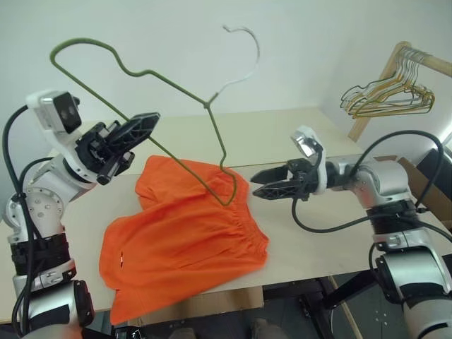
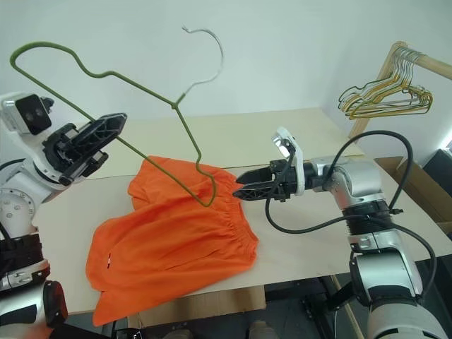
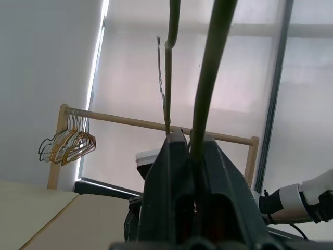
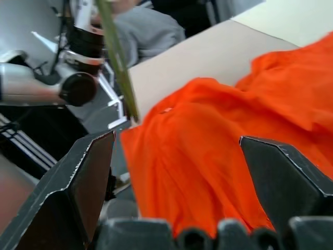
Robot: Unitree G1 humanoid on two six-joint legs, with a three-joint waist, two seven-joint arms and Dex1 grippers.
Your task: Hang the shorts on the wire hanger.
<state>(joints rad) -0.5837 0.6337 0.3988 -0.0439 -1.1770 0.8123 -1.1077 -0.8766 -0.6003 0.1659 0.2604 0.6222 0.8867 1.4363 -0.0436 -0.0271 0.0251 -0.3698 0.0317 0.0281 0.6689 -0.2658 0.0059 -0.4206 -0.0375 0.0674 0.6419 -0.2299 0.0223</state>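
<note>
Hanger raised, shorts waiting on the table

The left gripper (image 1: pixel 131 134) clenches the wire hanger (image 1: pixel 176 164) above the shorts (image 1: pixel 185 236) lying near the table's (image 1: pixel 296 244) front edge; the right gripper (image 1: pixel 272 183), released, should probably pinch the hanger's low corner.

Even, soft daylight fills my head views; the pale wooden table (image 1: pixel 296 233) is bright without glare. My bright orange fabric shorts (image 1: pixel 187 236) cast only a faint shadow along their near edge. From my left wrist, a tall blinded window (image 3: pixel 208 78) behind the thin dark green wire hanger (image 3: pixel 208 78) glows, washing detail out. My right wrist view is blurred, especially behind the shorts.
</note>
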